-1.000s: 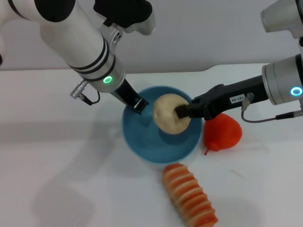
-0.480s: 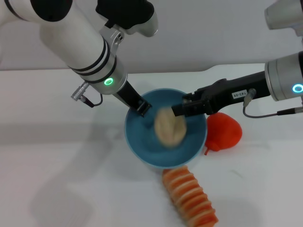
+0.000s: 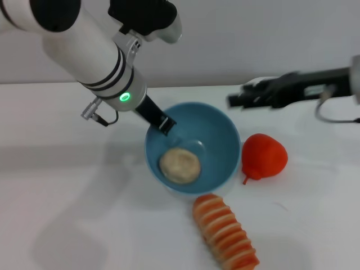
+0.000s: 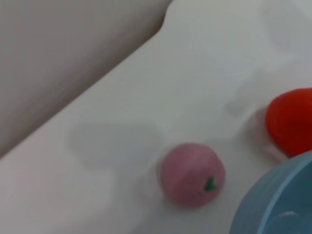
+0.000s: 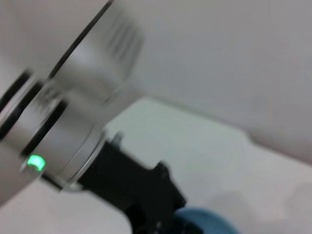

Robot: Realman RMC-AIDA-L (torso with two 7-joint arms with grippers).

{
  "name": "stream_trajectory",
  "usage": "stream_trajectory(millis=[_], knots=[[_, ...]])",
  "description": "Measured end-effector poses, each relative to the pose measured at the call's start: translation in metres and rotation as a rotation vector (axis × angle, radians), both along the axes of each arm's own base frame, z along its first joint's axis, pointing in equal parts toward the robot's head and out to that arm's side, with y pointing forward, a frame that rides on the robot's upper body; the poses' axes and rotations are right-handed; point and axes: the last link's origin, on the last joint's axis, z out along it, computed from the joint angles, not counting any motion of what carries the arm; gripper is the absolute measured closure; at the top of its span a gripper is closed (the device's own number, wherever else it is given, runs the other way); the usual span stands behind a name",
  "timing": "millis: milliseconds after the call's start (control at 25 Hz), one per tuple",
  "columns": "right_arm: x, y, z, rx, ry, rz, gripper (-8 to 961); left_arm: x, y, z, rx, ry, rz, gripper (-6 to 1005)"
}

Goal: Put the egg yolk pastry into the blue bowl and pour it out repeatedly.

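Egg yolk pastry [image 3: 179,165] sat in the blue bowl [image 3: 222,138] at frame centre, left gripper [image 3: 163,124] clamped on the bowl's upper-left rim just above it, your nearer arm; right gripper [image 3: 238,99] upper right, can't tell its fingers.

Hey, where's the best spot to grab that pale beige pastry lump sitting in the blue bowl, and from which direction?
Probably from straight above, pinching across the widest sides of the pale beige round egg yolk pastry. It lies low on the floor of the deep light-blue plastic bowl, whose walls block any sideways approach, and the left gripper already sits at the far rim.
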Motion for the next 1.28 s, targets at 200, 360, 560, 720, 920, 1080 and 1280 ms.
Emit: stream_trajectory(millis=[200,360,560,720,920,1080,1280], knots=[[0.061,-0.005,0.04,0.215,0.156,-0.198,367,0.01,-0.007,0.0,0.113,-0.037,-0.196,999],[0.104,-0.019,0.053,0.324,0.302,-0.345,367,0.015,-0.011,0.0,0.175,-0.071,-0.286,999],[0.156,-0.054,0.058,0.476,0.437,-0.441,368,0.02,-0.019,-0.009,0.299,-0.159,-0.465,1000],[0.178,-0.073,0.053,0.514,0.485,-0.518,368,0.021,-0.023,-0.022,0.354,-0.217,-0.57,1000],[0.191,-0.083,0.052,0.531,0.511,-0.573,368,0.012,-0.029,-0.039,0.428,-0.293,-0.716,1000],[0.197,-0.086,0.054,0.547,0.525,-0.596,367,-0.003,-0.031,-0.045,0.51,-0.36,-0.804,1000],[0.198,-0.087,0.054,0.552,0.528,-0.6,369,-0.021,-0.037,-0.041,0.61,-0.434,-0.908,1000]])
